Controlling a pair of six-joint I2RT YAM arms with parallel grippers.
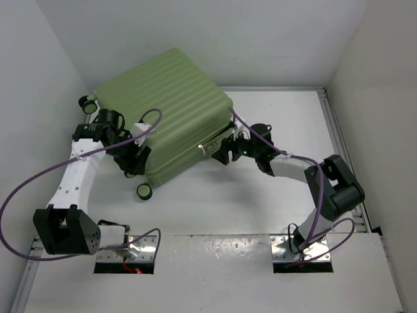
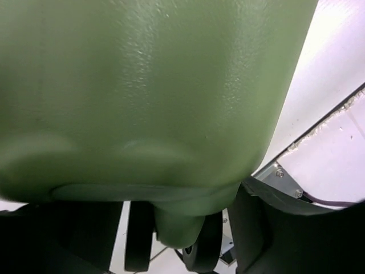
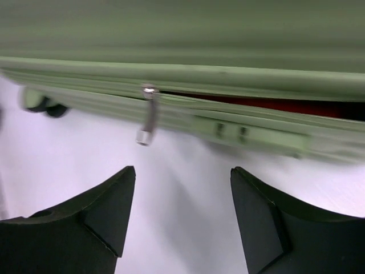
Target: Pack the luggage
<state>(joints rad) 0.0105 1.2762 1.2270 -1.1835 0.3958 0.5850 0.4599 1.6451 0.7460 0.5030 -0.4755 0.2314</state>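
Light green ribbed hard-shell suitcase [image 1: 166, 114] lies flat, far left on the white surface [image 1: 260, 208] — stiff, bulky, likely slick; take the rim or silver zipper pull [image 3: 147, 117]. Right gripper [image 3: 182, 177] has its jaws spread, empty; left gripper [image 1: 137, 163] at its near corner — jaws' state unclear.

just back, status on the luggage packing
Right gripper open, empty, facing zipper pull. Left gripper at luggage corner, grip unclear. Luggage lid down, zipper partly open. No obstruction seen.

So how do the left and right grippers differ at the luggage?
The left gripper straddles a wheel corner of the luggage; the right gripper faces its zipper, nothing between its jaws. The left sits close against the shell; the right stands off it. Both are open.
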